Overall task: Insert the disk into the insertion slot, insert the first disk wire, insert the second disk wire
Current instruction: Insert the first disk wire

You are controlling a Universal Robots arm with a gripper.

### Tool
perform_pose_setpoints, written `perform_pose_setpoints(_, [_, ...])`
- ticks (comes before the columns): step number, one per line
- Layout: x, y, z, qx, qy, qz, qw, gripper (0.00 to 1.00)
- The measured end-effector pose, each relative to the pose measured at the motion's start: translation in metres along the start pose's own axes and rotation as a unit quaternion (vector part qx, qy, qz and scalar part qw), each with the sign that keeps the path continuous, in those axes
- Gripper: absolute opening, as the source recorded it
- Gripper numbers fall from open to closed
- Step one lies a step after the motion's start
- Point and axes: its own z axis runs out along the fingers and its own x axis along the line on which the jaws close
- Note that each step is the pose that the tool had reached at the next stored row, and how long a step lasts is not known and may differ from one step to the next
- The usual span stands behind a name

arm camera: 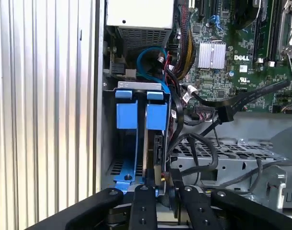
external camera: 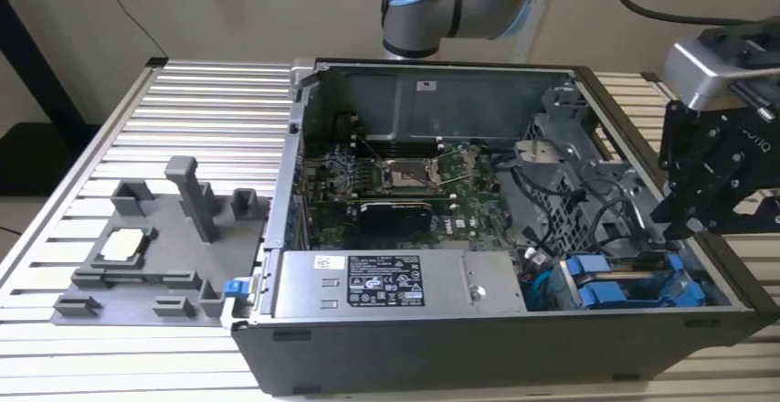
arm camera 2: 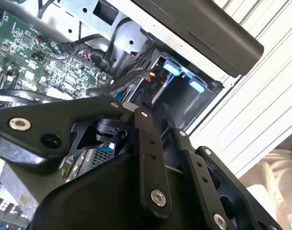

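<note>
Standing on ribbed table (external camera: 183,119): open case (external camera: 488,352), disk (arm camera: 157,143) inside; beige wall (external camera: 268,9)

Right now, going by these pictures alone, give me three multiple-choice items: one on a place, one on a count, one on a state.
1. In the exterior view the gripper is at:
A. the exterior view's left
B. the middle
C. the exterior view's right

2. How many blue frames stand in the drive cage in the first wrist view?
A. one
B. two
C. four

3. The computer case is:
A. open
B. shut
C. half covered

Answers:
1 C, it hangs at the case's corner, by the cage.
2 B, two frames stand side by side.
3 A, the motherboard shows inside.
</note>
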Motion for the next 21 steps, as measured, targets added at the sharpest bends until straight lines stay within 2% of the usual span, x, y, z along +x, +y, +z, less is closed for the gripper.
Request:
perform_pose_setpoints(1, [-0.0003, -0.0002, -0.0105, 0.0000, 0.0001, 0.000, 1.0000, 0.27])
perform_pose_setpoints(3, [-0.0023, -0.0002, -0.0104, 0.0000, 0.0003, 0.000, 1.0000, 0.27])
perform_pose_setpoints(6, [-0.0153, 0.0017, -0.0099, 0.0001, 0.0003, 0.000, 1.0000, 0.27])
perform_pose_setpoints(10, [-0.0320, 0.0079, -0.0095, 0.0003, 0.0005, 0.000, 1.0000, 0.27])
perform_pose_setpoints(12, [-0.0368, 0.0153, -0.0095, 0.0015, 0.0004, 0.000, 1.0000, 0.27])
perform_pose_setpoints(19, [-0.0457, 0.0473, -0.0087, 0.0111, 0.0006, 0.000, 0.9999, 0.27])
perform_pose_setpoints(21, [-0.0478, 0.0539, -0.0067, 0.0136, 0.0006, -0.001, 0.9999, 0.27])
